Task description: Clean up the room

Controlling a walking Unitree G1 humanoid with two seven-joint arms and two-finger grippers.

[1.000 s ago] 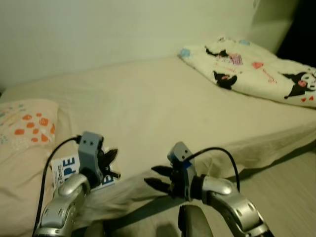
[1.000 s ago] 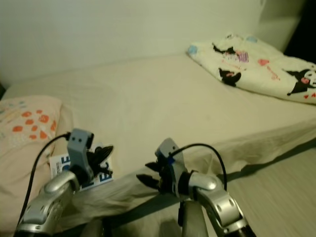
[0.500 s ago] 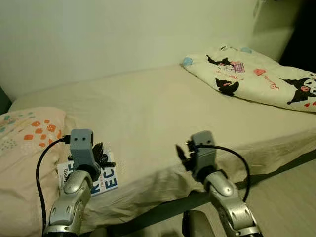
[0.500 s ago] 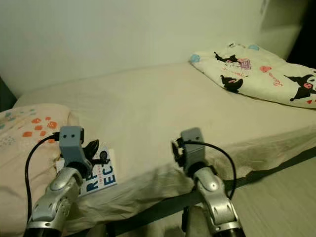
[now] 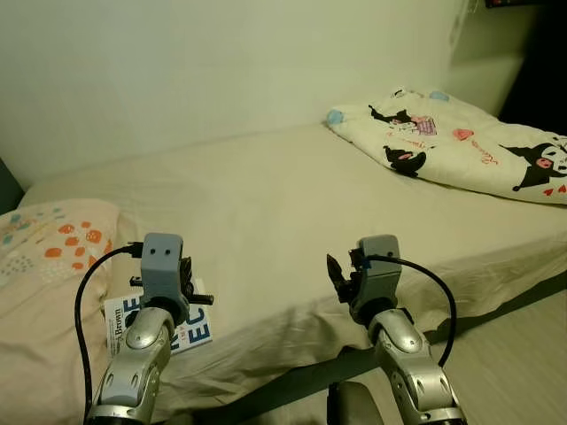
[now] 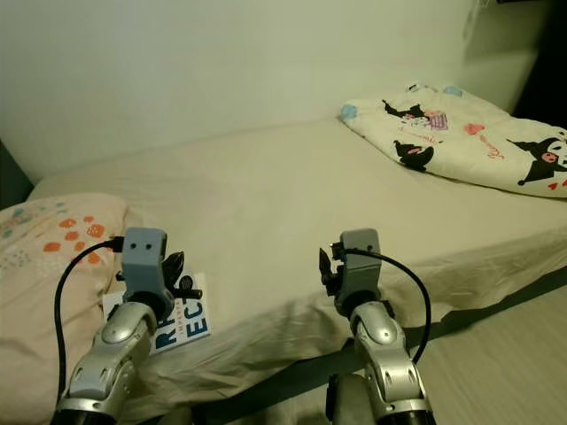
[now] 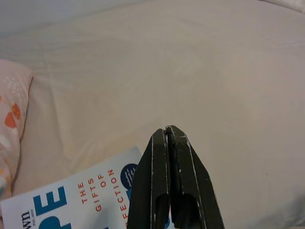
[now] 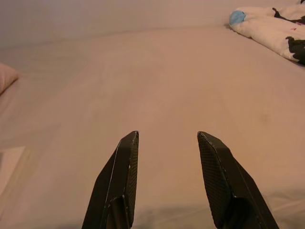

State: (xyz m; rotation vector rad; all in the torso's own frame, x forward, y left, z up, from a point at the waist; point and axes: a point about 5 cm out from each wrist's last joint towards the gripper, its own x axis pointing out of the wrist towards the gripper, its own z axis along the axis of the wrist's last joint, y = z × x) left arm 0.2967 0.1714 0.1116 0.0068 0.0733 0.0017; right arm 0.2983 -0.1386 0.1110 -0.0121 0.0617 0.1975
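A white book (image 5: 193,326) with blue and red lettering lies flat near the front edge of the bed (image 5: 266,204), beside a pillow (image 5: 44,257) printed with orange shapes. My left gripper (image 7: 167,131) hovers just above the book's (image 7: 71,200) far edge, fingers pressed shut with nothing between them. My right gripper (image 8: 167,136) is raised over the bed's front edge to the right of the book, its fingers (image 8: 124,157) spread open over bare sheet.
A folded white blanket (image 5: 461,142) with cartoon prints lies at the bed's far right. A plain wall (image 5: 221,62) runs behind the bed. Wooden floor (image 5: 514,354) shows at the lower right.
The right arm swung up from pointing left to pointing forward over the bed. The camera rose a little. The left gripper stayed over the book.
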